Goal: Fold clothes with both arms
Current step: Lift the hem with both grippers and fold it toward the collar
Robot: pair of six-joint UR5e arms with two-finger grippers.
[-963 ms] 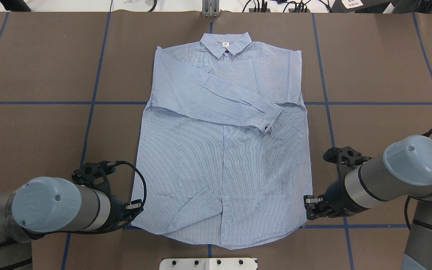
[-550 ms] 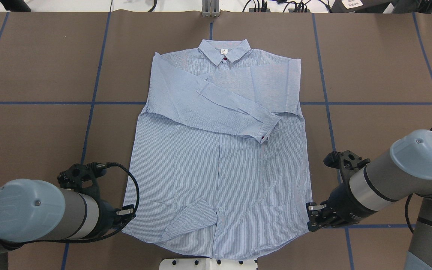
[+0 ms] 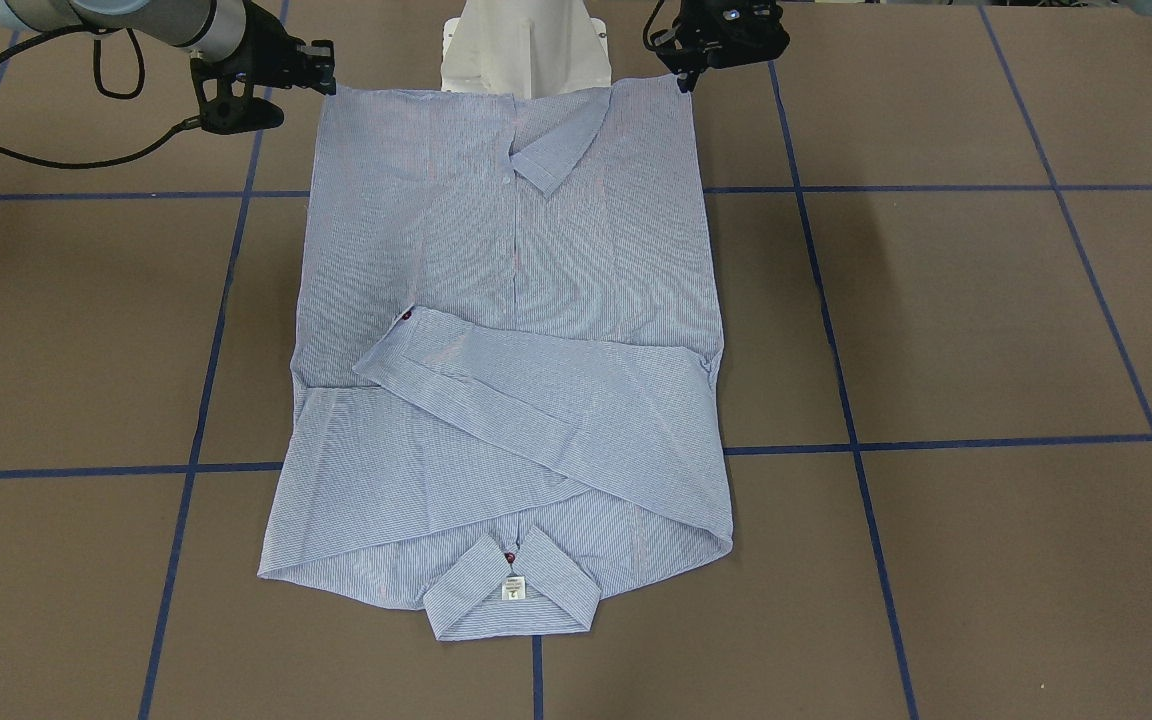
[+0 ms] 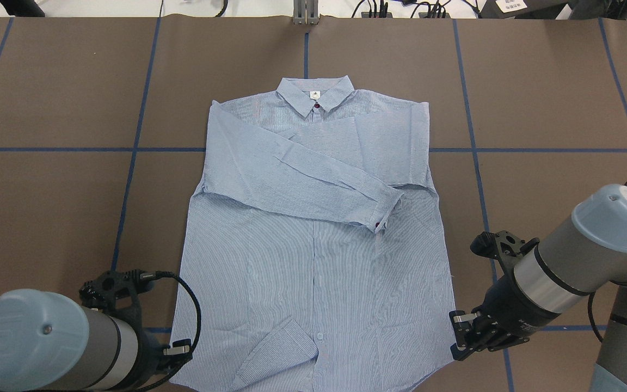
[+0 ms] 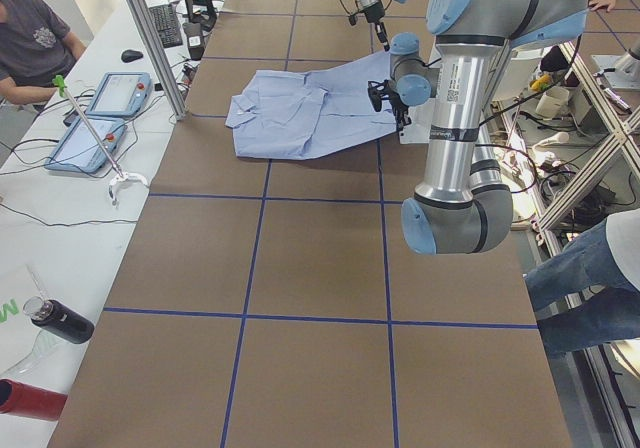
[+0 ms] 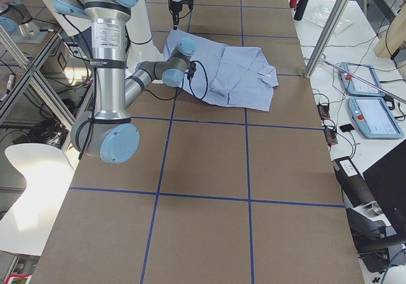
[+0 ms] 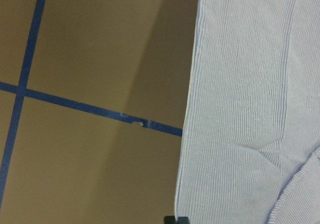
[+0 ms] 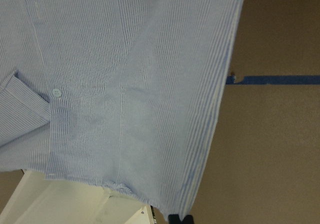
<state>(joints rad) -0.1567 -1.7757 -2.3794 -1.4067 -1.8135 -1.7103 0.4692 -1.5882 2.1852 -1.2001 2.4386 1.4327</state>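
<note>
Left gripper (image 4: 182, 348) and right gripper (image 4: 459, 336) are both narrow, each pinched on a hem corner of the light blue-and-white striped long-sleeved button shirt (image 4: 313, 261). The shirt lies front up with sleeves crossed over the chest and collar far from the robot, on the brown table with blue tape grid (image 4: 47, 190). The front-facing view shows the hem reaching the white pedestal base (image 3: 526, 50), which the overhead view crops, and the grey tubular left arm (image 4: 47, 343) and right arm (image 4: 575, 261) sit low, forearms angled inward at the hem.
</note>
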